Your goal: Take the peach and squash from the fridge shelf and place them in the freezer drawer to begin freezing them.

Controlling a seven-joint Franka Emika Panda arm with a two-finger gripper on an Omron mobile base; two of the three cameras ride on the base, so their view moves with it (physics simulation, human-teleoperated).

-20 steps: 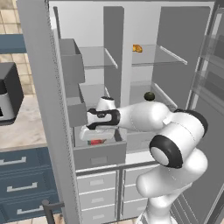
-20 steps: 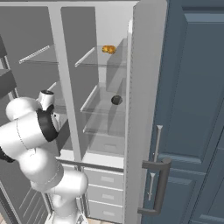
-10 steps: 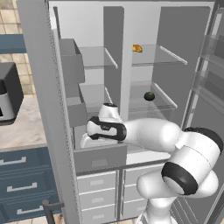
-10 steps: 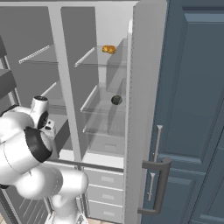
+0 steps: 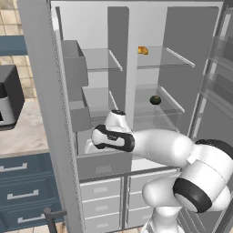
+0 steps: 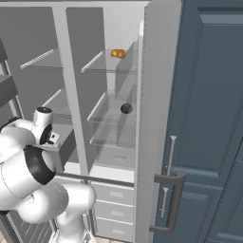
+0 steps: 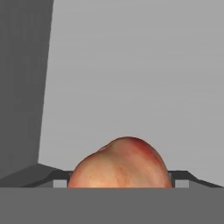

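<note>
Left base view: the white arm rises from the lower right, bends at a dark elbow joint and reaches leftward and down, its forearm lying nearly level across the front of the fridge. The wrist dips into the freezer drawer (image 5: 102, 164), the wide grey box pulled out below the shelves, so the gripper (image 5: 93, 146) sits low inside it, just behind the drawer's flat front and near its left wall. In the hand view the peach (image 7: 120, 164) bulges up close against the camera between the two finger tips, red-orange with a darker blush on top, and the drawer's plain grey walls stand behind it, with a corner to the left. The fingers appear to be clamped on the peach, though the pads themselves are hidden by the fruit.

The squash (image 5: 155, 100) rests on the middle glass shelf (image 5: 170, 105), above the drawer and to its right, well apart from the gripper. An orange-yellow lumpy item (image 5: 143, 50) lies on the shelf above the squash.
</note>
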